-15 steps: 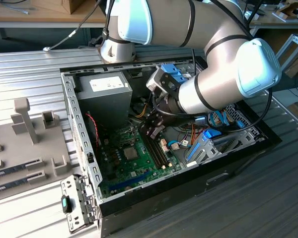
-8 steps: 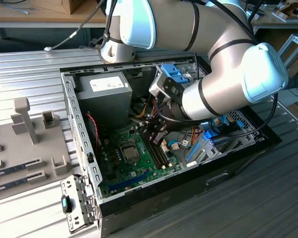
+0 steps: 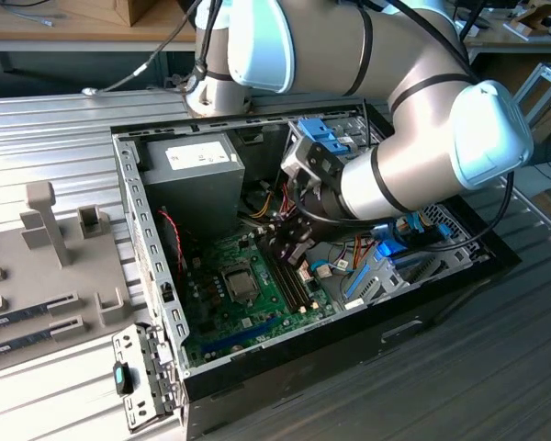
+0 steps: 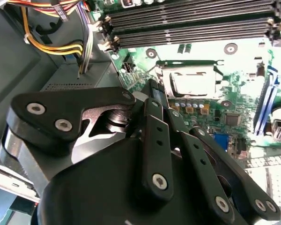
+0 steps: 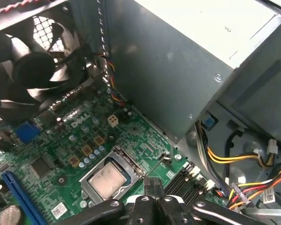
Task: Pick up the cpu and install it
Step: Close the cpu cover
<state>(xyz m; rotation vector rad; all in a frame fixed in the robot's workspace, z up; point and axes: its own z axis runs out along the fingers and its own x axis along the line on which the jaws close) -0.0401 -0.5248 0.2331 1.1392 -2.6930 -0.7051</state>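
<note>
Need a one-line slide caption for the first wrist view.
Gripper poised above the motherboard, beside the cpu seated in its socket.

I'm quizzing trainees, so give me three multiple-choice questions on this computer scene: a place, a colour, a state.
1. Where is the small silver-grey square cpu? A on the table; B in the silver metal socket frame; C on the fan.
2. Colour of the flat motherboard? A green; B red; C white.
3. The metal computer case is: A shut; B upside down; C open.
B, the frame surrounds it; A, green shows between components; C, its inside lies exposed.
</note>
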